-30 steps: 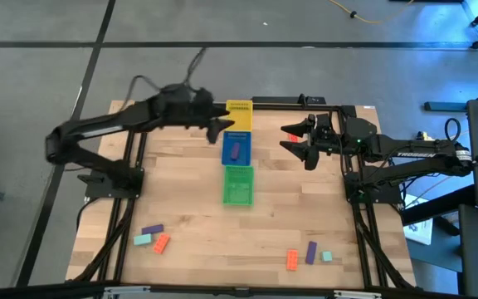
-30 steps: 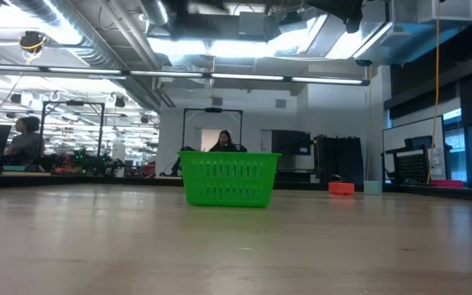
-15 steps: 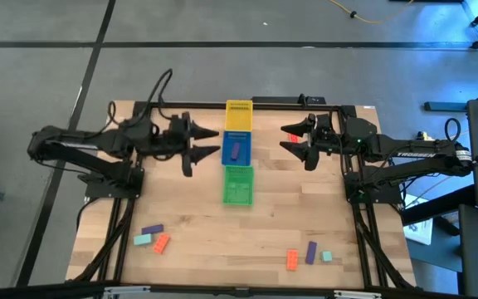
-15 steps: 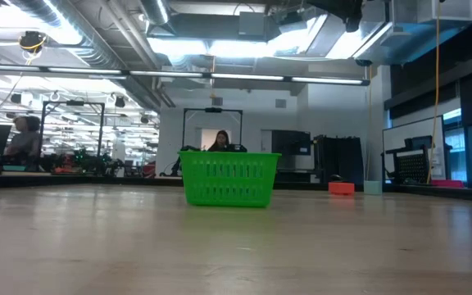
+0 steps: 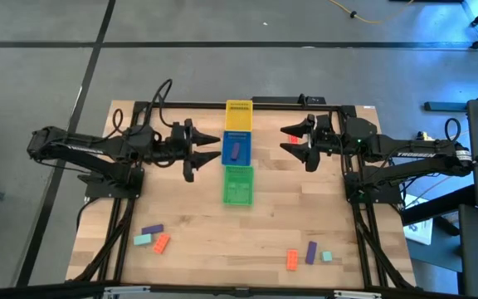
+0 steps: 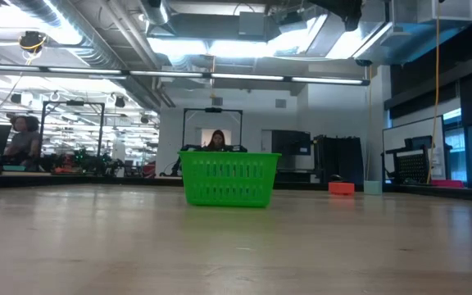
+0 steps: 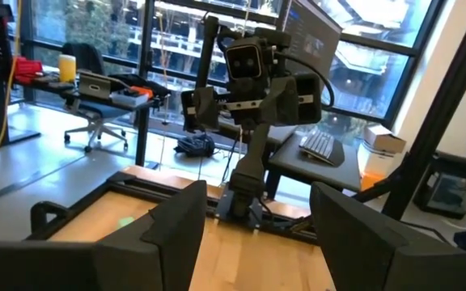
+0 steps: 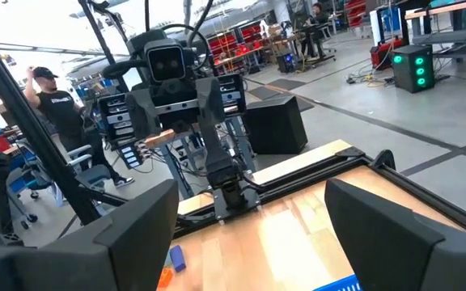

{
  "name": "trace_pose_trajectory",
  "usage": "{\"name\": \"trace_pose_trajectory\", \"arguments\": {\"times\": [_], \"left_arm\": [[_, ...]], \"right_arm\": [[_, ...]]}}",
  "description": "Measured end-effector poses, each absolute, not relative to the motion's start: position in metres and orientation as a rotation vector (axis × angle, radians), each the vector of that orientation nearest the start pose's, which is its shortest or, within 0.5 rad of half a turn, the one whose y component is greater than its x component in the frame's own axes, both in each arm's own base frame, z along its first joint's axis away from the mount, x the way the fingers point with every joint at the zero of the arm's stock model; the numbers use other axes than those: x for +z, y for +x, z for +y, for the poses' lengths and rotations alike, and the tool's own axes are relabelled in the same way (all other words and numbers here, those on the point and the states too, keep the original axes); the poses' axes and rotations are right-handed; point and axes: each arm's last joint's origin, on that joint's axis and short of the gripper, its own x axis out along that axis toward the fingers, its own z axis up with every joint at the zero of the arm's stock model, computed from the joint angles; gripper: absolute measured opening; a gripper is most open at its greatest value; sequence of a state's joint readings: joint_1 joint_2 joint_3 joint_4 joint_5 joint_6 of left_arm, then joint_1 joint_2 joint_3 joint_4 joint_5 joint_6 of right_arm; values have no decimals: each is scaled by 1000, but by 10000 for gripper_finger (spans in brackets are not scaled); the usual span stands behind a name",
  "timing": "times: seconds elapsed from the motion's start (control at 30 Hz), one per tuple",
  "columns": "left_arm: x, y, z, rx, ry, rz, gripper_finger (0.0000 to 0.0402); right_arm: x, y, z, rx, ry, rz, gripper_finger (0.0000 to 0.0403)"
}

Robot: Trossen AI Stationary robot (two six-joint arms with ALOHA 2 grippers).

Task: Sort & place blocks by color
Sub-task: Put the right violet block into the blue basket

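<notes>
On wooden table, small rectangular blocks, square trays

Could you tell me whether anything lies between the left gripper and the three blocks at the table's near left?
Nothing visible does. The left gripper hangs open beside the blue tray, and only bare table separates it from the blocks.

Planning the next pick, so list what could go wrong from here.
1. The left gripper and right gripper, both open, face each other across the blue tray; reaching in together could make them collide.
2. The near-left blocks lie close together, so a grasp may nudge neighbours.
</notes>
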State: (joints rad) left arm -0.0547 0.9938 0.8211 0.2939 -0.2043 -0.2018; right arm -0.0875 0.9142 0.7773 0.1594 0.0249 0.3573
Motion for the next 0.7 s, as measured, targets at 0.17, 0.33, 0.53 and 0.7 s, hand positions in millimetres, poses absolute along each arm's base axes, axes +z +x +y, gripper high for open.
{"name": "trace_pose_trajectory", "arguments": {"times": [0.17,0.33,0.53,0.7], "left_arm": [[353,223,-6,137,-217,-135,213],[353,223,-6,137,-214,-134,213],[353,223,-6,137,-214,-134,213],[353,223,-6,139,-215,-134,213]], "right_arm": [[341,206,-19,-107,357,-42,313],[341,206,-19,-107,362,-42,313],[339,205,-19,-108,438,-31,313],[321,205,-12,-44,733,183,313]]}}
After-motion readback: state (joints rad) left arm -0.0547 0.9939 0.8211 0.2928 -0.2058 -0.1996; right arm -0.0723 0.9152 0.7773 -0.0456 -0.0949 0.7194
